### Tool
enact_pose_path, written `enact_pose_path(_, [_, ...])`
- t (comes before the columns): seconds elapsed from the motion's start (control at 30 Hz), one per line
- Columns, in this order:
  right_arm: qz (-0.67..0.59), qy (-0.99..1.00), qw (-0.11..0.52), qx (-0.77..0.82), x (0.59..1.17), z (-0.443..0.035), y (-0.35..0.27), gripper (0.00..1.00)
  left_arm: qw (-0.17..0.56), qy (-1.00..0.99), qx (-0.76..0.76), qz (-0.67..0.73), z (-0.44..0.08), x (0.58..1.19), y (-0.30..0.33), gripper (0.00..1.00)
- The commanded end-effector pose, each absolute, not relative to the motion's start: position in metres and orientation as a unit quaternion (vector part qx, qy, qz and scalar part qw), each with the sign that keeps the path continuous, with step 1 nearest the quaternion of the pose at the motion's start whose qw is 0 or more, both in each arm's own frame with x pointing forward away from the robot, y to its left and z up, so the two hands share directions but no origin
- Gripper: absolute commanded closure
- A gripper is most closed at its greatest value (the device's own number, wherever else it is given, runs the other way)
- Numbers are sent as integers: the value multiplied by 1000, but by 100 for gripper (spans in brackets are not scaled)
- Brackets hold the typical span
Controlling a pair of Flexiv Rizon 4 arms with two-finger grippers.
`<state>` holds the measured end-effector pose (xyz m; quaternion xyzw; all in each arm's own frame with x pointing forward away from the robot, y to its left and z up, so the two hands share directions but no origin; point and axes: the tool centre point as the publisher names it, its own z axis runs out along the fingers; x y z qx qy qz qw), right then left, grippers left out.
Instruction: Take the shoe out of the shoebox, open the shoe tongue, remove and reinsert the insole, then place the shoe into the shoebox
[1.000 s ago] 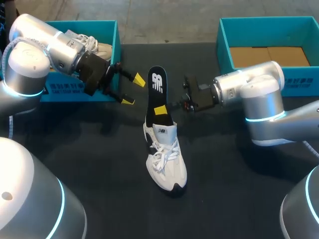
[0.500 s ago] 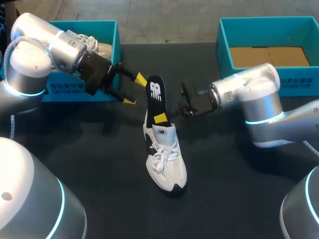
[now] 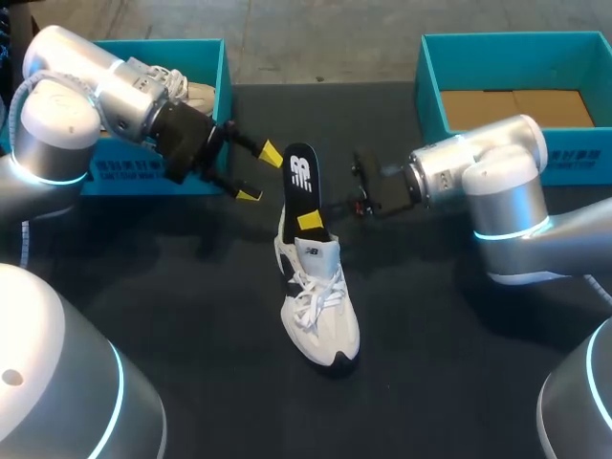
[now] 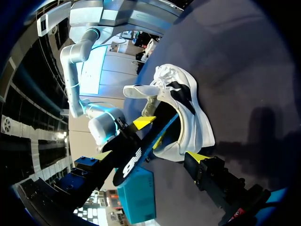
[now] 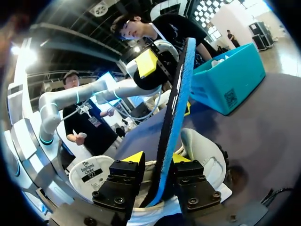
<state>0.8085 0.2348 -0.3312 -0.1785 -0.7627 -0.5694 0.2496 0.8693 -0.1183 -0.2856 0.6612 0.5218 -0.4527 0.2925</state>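
Standing mid-bench, toe toward the near edge, shoe (image 3: 320, 306) carries the insole (image 3: 299, 177) upright, lower end in the heel. Right gripper (image 3: 310, 221) stands part open around the insole just above the collar. Left gripper (image 3: 260, 174) hangs spread beside its top, touching nothing. Left box (image 3: 223, 86) and right box (image 3: 428, 96) sit at the far corners. Risk: a downward push buckles the insole or tips the unheld shoe.

Insole (image 3: 300, 177) lower end inside shoe (image 3: 320, 316); second shoe (image 3: 191, 93) half behind left arm (image 3: 86, 76).
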Motion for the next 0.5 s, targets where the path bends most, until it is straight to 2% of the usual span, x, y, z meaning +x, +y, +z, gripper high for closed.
enact_pose_path(0.03, [-565,-767,247,-176,814,-326,237,68,293,524,661,-449,-284,866,-115,0])
enact_pose_path(0.23, [-564,-771,245,-167,825,-324,242,73,295,526,660,-448,-284,865,-113,0])
enact_pose_path(0.3, [-563,-772,245,-164,828,-324,243,82,295,526,661,-447,-284,865,-112,0])
enact_pose_path(0.37, [-561,-773,247,-162,830,-325,244,100,295,526,661,-447,-284,865,-112,0])
enact_pose_path(0.5, [-555,-774,258,-163,827,-330,245,100,296,526,661,-446,-283,865,-111,0])
